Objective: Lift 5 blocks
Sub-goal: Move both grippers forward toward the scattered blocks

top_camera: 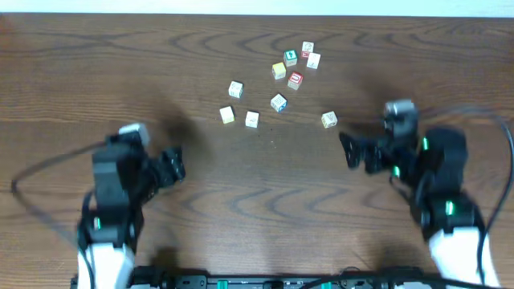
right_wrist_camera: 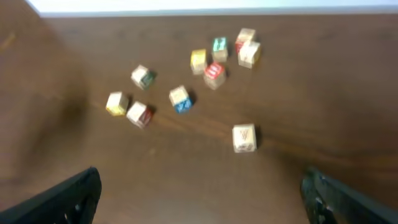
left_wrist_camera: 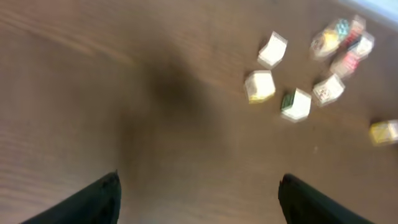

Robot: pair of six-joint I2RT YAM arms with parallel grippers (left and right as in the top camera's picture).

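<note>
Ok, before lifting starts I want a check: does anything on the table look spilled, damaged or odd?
Nothing stands out: the blocks lie scattered on the table at mixed angles, none stacked or visibly damaged.

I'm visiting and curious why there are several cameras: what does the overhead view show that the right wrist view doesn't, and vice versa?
Only overhead: the whole left arm with its open left gripper, and the right arm from outside. Only right wrist: a low, close look past its own wide-apart fingertips at the side faces of the cubes. Both: ten small cubes on the brown table, including the red-faced block, the green-faced cube and a lone block nearest the right gripper.
</note>
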